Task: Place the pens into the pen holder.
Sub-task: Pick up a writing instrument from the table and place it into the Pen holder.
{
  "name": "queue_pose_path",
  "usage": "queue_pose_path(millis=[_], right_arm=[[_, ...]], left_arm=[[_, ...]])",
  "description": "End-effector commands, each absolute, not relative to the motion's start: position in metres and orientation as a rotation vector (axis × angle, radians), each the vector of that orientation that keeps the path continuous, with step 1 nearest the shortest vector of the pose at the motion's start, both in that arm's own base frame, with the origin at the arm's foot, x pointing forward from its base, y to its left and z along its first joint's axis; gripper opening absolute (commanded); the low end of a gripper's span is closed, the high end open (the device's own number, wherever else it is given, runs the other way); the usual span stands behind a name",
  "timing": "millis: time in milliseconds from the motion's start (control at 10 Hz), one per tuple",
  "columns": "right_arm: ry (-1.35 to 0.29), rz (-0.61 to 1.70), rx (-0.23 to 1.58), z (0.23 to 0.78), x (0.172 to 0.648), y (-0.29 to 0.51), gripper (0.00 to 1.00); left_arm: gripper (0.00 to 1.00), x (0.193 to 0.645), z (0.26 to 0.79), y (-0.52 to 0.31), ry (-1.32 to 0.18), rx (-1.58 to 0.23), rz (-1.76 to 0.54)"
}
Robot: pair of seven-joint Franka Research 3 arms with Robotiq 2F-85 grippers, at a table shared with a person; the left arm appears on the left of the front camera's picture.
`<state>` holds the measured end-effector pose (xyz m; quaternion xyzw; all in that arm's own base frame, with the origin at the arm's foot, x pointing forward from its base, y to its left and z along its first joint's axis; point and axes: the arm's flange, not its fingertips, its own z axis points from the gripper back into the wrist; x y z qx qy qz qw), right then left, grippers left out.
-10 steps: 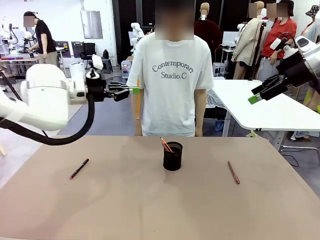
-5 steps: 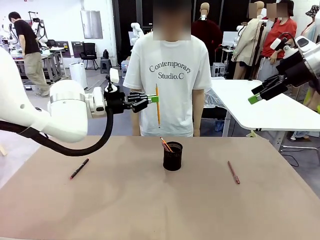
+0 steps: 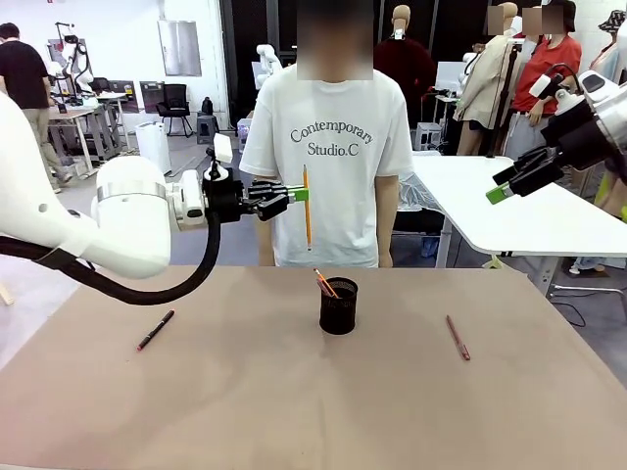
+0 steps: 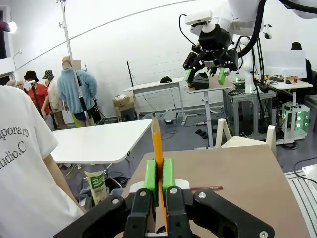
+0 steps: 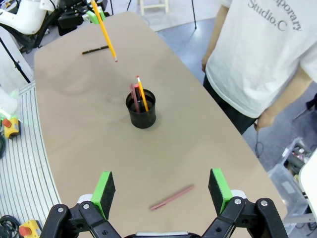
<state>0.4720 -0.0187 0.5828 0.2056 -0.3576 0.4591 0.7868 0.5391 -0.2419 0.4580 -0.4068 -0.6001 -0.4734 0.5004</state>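
You've got a brown table [image 3: 245,401] filling the lower half of your front view; a black pen with a red tip [image 3: 156,330] lies at lower left, slanted; the black mesh pen holder [image 3: 338,311] stands upright near centre; a dark red pen [image 3: 458,338] lies right of it, well apart.

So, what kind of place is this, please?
Probably a robotics lab or workshop. The left claw holds a pencil above a brown table, a white worktable stands behind the person, and a bench carries equipment.
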Motion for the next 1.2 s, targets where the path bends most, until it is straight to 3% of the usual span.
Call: queue_pose_path(millis=[0, 300, 600, 1100], right_arm=[[-0.776, 0.989, 0.440, 0.586, 0.473, -0.018, 1.00], [-0.776, 0.989, 0.440, 0.586, 0.473, -0.018, 1.00], [-0.776, 0.989, 0.440, 0.586, 0.473, -0.018, 1.00], [-0.776, 0.989, 0.440, 0.586, 0.473, -0.018, 1.00]], left_arm=[[0.00, 0.549, 0.443, -0.252, -1.439, -1.015, -1.115], [0.00, 0.569, 0.419, -0.286, -1.462, -1.091, -1.127], [0.00, 0.593, 0.393, -0.316, -1.363, -1.140, -1.176], [0.00, 0.622, 0.364, -0.320, -1.339, -1.074, -1.175]])
